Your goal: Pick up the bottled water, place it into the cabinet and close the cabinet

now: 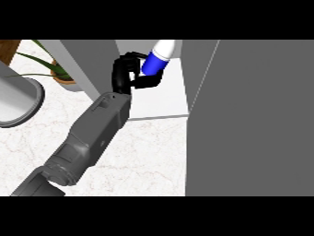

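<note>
While the left hand point(133, 73) grips the bottle point(156, 59) tilted inside the cabinet point(159, 99) opening, it should be righted and set on the white shelf before release. Door point(261, 115) stands open; right hand unseen.

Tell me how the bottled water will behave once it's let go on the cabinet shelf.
The bottled water is tall, narrow and tilted in the left hand, so it may tip. Being round, it would likely roll afterwards. It looks rigid.
</note>
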You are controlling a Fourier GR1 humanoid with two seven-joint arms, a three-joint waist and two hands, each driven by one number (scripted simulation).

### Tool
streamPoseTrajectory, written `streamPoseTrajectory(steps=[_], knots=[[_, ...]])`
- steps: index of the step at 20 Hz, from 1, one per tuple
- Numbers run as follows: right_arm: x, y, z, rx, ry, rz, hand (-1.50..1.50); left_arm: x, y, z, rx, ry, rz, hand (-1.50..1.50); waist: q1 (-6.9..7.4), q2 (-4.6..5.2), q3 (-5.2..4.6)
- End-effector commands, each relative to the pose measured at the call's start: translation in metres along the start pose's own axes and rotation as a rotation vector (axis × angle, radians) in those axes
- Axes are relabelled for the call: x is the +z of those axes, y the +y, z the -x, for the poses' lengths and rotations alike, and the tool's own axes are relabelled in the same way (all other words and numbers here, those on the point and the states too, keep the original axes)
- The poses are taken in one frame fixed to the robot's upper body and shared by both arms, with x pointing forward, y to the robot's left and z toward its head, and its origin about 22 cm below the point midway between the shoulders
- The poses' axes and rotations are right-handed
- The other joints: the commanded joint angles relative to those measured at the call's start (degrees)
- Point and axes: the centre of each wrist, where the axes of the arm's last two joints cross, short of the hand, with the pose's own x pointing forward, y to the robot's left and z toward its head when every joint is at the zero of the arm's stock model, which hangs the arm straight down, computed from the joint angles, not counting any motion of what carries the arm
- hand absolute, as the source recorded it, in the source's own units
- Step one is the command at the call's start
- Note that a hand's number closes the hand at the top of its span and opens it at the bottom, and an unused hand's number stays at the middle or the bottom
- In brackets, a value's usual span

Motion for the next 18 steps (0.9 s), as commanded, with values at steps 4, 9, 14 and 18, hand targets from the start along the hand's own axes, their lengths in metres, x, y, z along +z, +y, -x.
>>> streamPoseTrajectory(steps=[4, 9, 14, 18], knots=[[-0.006, 0.003, -0.009, -0.067, -0.042, 0.014, -1.50, -0.025, 0.014, -0.022, -0.099, -0.042, -0.053, -1.50, -1.08, 0.61, 0.00], [-0.002, 0.000, -0.010, -0.068, -0.039, -0.012, -1.50, -0.016, 0.021, 0.002, -0.198, -0.124, -0.094, -1.50, -1.86, 0.83, -0.03], [0.002, 0.000, -0.004, -0.078, -0.023, -0.042, -1.50, -0.031, 0.015, -0.029, -0.183, -0.113, -0.097, -1.50, -1.86, 0.49, 0.00], [0.001, 0.001, -0.009, -0.067, -0.016, -0.045, -1.50, -0.016, -0.007, -0.026, -0.118, -0.172, 0.003, -1.50, -1.58, 0.58, -0.07]])
